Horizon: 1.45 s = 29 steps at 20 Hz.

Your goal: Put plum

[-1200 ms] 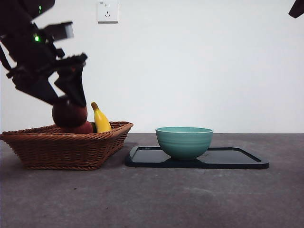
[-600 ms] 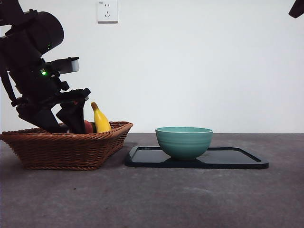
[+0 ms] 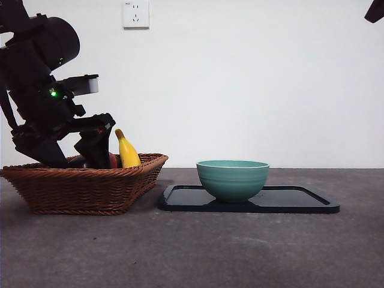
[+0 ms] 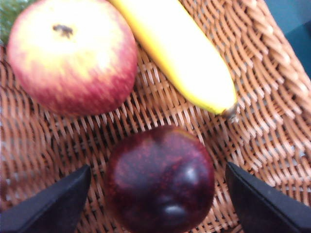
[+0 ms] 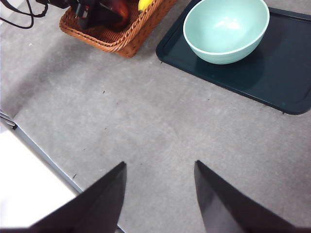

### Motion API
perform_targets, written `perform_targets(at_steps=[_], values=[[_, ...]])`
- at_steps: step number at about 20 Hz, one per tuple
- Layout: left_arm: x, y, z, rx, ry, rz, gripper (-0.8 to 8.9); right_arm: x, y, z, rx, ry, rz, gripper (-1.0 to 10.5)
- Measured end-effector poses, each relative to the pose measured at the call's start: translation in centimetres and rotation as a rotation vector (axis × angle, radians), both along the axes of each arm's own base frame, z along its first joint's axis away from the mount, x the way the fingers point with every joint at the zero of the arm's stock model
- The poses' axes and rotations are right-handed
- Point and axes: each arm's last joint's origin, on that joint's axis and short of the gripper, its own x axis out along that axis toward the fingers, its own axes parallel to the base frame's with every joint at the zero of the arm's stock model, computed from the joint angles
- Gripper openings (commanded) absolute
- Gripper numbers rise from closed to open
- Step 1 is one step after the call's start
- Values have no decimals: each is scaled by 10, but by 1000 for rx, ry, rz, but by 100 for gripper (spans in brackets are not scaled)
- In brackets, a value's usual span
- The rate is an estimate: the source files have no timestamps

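The plum (image 4: 160, 179), dark maroon and glossy, lies on the woven floor of the wicker basket (image 4: 272, 111). My left gripper (image 4: 155, 204) is down inside the basket (image 3: 84, 189) and open, with one jaw on each side of the plum and a small gap at both. In the front view the left gripper (image 3: 91, 151) reaches behind the basket's rim, which hides all but the top of the plum there. My right gripper (image 5: 158, 194) hangs open and empty high over the bare table, showing as a black tip (image 3: 375, 11) at the top corner.
A red-yellow apple (image 4: 73, 53) and a yellow banana (image 4: 180, 53) share the basket beside the plum. To the right of the basket, a teal bowl (image 3: 233, 179) stands on a dark tray (image 3: 300, 201).
The left gripper came down from above the rim with the plum into the basket, and its jaws now stand apart from the plum. The right arm has not moved.
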Motion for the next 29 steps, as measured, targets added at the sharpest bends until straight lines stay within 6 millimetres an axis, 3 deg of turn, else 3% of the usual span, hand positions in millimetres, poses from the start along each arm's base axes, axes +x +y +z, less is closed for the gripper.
perform_targets(at_steps=[2,7,14,22,29], values=[[-3,1,11,-14,-29,6,446,0,0,0,0,0,0,223],[-24,7,58,-75,-166,22,436,0,0,0,0,0,0,223],[-87,13,113,-254,-164,-154,436,0,0,0,0,0,0,223],[-151,26,130,-382,12,-324,436,0,0,0,0,0,0,223],[-159,28,129,-351,33,-350,436,0,0,0,0,0,0,223]])
